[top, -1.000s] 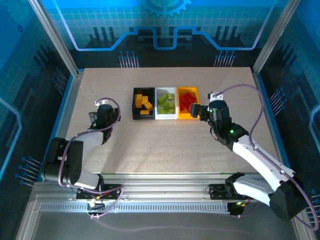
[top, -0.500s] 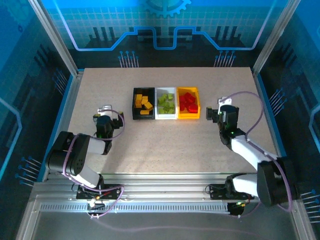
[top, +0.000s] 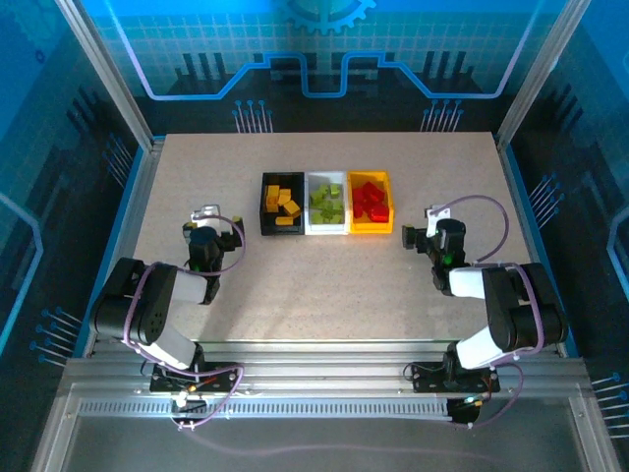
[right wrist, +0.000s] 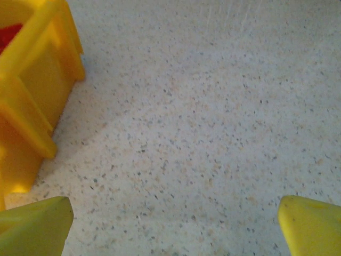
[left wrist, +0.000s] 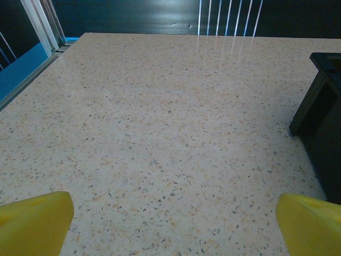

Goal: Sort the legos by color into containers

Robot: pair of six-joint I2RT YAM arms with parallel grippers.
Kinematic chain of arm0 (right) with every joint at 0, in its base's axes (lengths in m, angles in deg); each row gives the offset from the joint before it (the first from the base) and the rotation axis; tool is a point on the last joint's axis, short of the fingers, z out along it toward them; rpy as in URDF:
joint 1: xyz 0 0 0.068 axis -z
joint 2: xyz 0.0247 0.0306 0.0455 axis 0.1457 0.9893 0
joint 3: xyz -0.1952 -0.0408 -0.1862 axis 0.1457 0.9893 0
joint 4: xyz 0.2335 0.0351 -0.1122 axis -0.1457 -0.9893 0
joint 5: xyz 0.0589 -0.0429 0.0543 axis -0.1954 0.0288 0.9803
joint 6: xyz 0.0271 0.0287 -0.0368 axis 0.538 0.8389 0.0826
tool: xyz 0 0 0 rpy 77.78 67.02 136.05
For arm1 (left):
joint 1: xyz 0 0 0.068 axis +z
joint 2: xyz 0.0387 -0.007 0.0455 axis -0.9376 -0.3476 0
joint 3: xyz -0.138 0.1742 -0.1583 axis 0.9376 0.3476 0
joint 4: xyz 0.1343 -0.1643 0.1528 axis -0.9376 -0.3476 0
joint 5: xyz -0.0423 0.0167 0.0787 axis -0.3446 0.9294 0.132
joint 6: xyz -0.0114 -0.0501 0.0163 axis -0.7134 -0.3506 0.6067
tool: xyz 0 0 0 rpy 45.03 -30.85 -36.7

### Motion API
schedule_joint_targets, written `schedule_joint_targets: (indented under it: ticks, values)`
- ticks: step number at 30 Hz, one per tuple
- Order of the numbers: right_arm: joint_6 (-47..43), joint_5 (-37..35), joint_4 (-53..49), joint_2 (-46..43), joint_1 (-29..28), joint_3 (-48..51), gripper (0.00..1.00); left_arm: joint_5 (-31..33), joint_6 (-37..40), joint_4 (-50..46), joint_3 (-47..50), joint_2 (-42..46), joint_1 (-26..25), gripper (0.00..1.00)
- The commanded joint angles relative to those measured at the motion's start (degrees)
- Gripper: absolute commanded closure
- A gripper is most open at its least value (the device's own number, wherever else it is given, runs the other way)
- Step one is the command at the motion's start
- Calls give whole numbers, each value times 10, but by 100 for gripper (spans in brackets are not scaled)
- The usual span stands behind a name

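Legos [top: 285, 206]: colour-sorted inside bins [top: 326, 231]; sorting looks finished.
Left gripper [left wrist: 173, 226]: released, empty, 8 o'clock.
Right gripper [right wrist: 173, 226]: released, empty, 4 o'clock.

The pale speckled stone-patterned table [top: 324, 295] is a broad rectangle, beige with fine dark and orange flecks, glossy enough to catch light near its far edge. Three open-topped containers sit on it in a tight row a little beyond its middle, sides touching: a black rectangular plastic bin [top: 282, 230] on the left, a white rectangular plastic bin [top: 326, 230] in the centre, and a yellow-orange rectangular plastic bin [top: 371, 229] on the right. Each stands upright and flat. The yellow-orange one throws a soft shadow onto the tabletop beside it.
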Motion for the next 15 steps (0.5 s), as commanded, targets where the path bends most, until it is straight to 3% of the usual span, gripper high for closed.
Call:
schedule_joint_targets:
  ticks: [1, 15]
  values:
    - [-11, 6, 50, -3, -2, -2, 0, -11, 5, 18, -4, -3, 3, 1]
    - [-11, 6, 47, -4, -2, -2, 0, -28, -5, -7, -15, 1, 15, 1]
